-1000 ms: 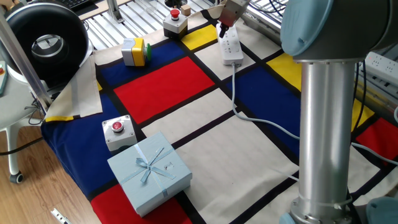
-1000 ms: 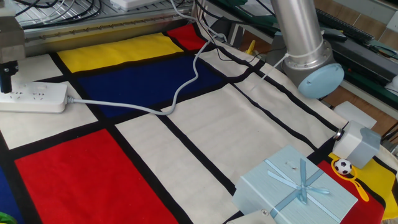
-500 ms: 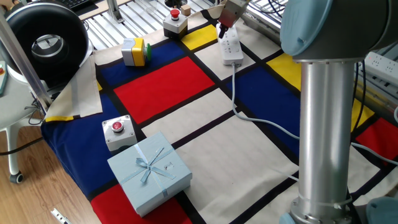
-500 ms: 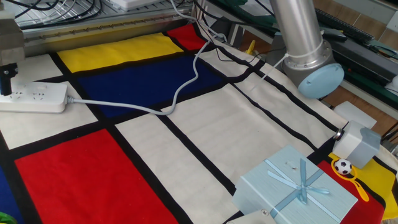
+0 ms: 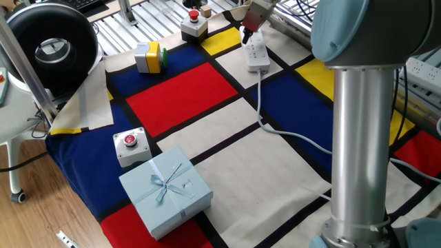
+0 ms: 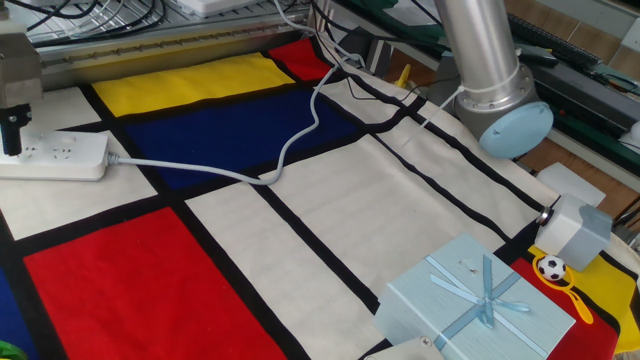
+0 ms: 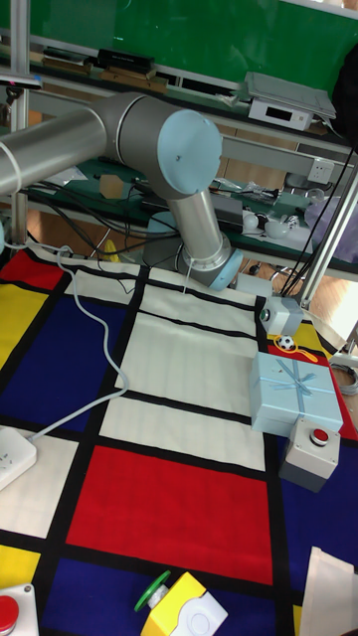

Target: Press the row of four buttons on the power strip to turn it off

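The power strip [image 5: 257, 54] [image 6: 55, 155] is a white socket bar lying on the chequered cloth at the table's far side; only one end of the power strip [image 7: 15, 452] shows in the tall view. Its pale grey cord [image 5: 289, 134] [image 6: 270, 172] snakes across the cloth. My gripper [image 5: 244, 33] [image 6: 12, 135] stands upright over one end of the strip, its dark tip down at the strip's top face. No view shows a gap or contact between the fingertips. The buttons are too small to make out.
A light blue gift box [image 5: 165, 189] [image 6: 475, 300] sits at the near edge beside a grey red-button box [image 5: 131, 146]. A yellow button box [image 5: 148, 56] and another red-button box [image 5: 194, 24] stand near the strip. My arm's column [image 5: 362, 138] rises at right.
The gripper has sunk slightly toward the strip's end. The strip, its cord and the other things have not moved.
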You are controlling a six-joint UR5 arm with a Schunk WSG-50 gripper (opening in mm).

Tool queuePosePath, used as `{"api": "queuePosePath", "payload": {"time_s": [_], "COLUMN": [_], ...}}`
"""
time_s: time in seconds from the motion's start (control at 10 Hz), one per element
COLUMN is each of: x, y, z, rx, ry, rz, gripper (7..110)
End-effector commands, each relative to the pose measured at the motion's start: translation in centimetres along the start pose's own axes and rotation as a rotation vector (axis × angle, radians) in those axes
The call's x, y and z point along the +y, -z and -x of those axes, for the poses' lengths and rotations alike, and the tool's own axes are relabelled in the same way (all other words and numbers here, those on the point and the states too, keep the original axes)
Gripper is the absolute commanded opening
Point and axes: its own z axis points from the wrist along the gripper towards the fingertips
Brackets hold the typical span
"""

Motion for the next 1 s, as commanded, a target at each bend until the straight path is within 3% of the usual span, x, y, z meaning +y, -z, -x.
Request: {"api": "queuePosePath", "payload": {"time_s": [0.0,0.3,0.5,0.9], "x": [0.0,0.0,0.3,1.6], "y": [0.1,0.2,2.2,2.8], "z": [0.0,0.2,0.5,2.1], "rx": [-0.007,-0.006,0.027,0.022], "ry": [-0.01,-0.01,-0.016,-0.045], "rz": [0.006,0.003,-0.023,-0.027], "gripper": [88,88,88,88]}}
